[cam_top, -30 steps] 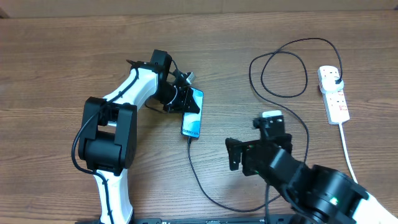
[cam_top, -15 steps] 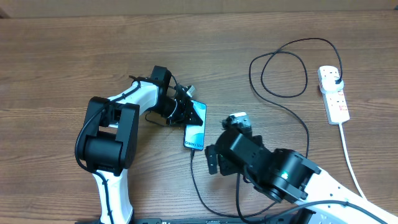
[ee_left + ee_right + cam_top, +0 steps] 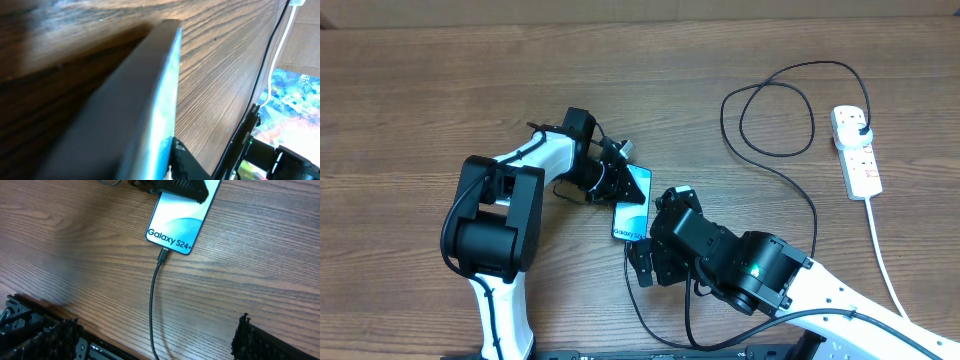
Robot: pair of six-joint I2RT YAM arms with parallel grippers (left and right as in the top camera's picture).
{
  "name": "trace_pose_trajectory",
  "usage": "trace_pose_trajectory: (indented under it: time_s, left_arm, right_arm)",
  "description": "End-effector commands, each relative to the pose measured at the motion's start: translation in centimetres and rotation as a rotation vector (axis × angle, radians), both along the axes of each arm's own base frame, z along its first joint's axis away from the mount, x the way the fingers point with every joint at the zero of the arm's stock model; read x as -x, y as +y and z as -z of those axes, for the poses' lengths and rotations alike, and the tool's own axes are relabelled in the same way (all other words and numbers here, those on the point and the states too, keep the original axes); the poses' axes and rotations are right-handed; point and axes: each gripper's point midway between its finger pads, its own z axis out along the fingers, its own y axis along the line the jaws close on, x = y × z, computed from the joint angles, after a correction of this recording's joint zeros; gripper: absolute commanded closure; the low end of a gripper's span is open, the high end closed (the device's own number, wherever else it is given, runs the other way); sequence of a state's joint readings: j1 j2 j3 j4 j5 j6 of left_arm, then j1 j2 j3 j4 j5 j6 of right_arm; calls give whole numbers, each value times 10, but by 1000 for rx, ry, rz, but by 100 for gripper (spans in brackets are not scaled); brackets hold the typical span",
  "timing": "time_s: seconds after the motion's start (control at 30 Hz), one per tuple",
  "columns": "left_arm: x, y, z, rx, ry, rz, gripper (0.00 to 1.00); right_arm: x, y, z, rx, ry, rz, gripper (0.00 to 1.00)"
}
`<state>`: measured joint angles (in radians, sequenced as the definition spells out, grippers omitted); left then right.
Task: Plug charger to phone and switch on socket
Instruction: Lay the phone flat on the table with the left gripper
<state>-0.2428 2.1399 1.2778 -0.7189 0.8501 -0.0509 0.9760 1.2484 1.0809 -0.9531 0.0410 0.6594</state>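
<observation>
The phone (image 3: 633, 203) lies tilted at mid-table, its blue screen reading "Galaxy S24+" in the right wrist view (image 3: 179, 225). My left gripper (image 3: 614, 173) is starting to open at its far end. The left wrist view shows the phone edge-on (image 3: 162, 95), with one black finger (image 3: 184, 161) against it. The charger cable (image 3: 814, 215) loops from a black plug (image 3: 860, 128) in the white socket strip (image 3: 861, 168) to the phone. Its tip (image 3: 163, 256) sits at the phone's near edge. My right gripper (image 3: 646, 262) is open just short of the phone, and the cable (image 3: 152, 311) runs between its fingers.
The strip's white cord (image 3: 882, 255) runs down the right side toward the front edge. The cable makes a large loop (image 3: 775, 120) at the back right. A dark rail (image 3: 100, 347) lines the table's front edge under my right gripper.
My right arm has swung left and stopped just below the phone. My left gripper has shifted the phone slightly down and turned it.
</observation>
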Motion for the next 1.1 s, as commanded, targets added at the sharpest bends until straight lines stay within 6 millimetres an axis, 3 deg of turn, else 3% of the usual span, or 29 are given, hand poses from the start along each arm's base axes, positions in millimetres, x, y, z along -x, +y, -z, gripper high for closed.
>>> trace_pose_trajectory:
  time_s: [0.0,0.5,0.77,0.87,1.07]
  left_arm:
    - [4,8,15,-75,-11,19,74]
    - [5,30,32,-247,7,-13,34]
    - [6,35,35,-278,7,-11,22]
    - [7,40,38,-318,11,-14,2]
    - [8,46,41,-355,24,-27,0]
  right_arm:
    - [-3,6,-11,-36,-10,4,0]
    - [-9,15,-18,-79,-39,4,0]
    - [-10,15,-18,-81,-42,5,0]
    - [-11,16,-19,-85,-48,6,0]
    - [-13,19,-21,-98,-56,6,0]
